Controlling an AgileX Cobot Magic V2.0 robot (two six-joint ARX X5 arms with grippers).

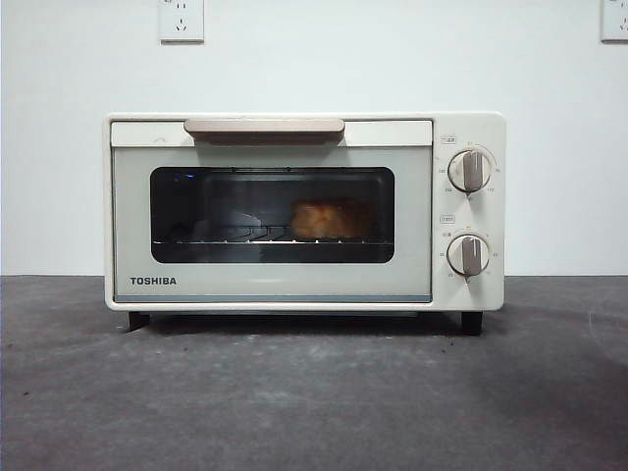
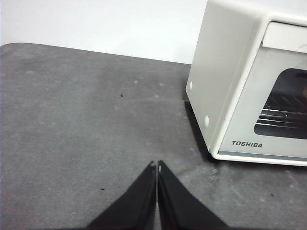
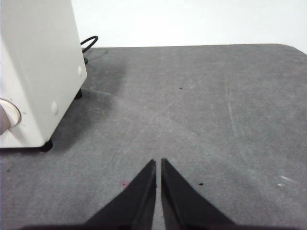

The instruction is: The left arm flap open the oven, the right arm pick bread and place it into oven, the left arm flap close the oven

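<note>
The cream-white TOSHIBA oven [image 1: 304,211] stands at the middle of the grey table with its door shut and its beige-brown handle [image 1: 264,127] at the top. The golden-orange bread [image 1: 329,220] lies inside on the wire rack [image 1: 245,235], seen through the dark glass, right of centre. My left gripper [image 2: 157,165] is shut and empty, low over the mat beside the oven's left side [image 2: 216,86]. My right gripper [image 3: 158,163] is shut and empty over the mat beside the oven's right side [image 3: 38,72]. Neither gripper shows in the front view.
Two round knobs [image 1: 471,170] sit on the oven's right panel. A black power cable [image 3: 88,44] runs behind the oven. Wall sockets [image 1: 182,20] are on the white wall behind. The grey mat [image 1: 314,402] stretches before the oven.
</note>
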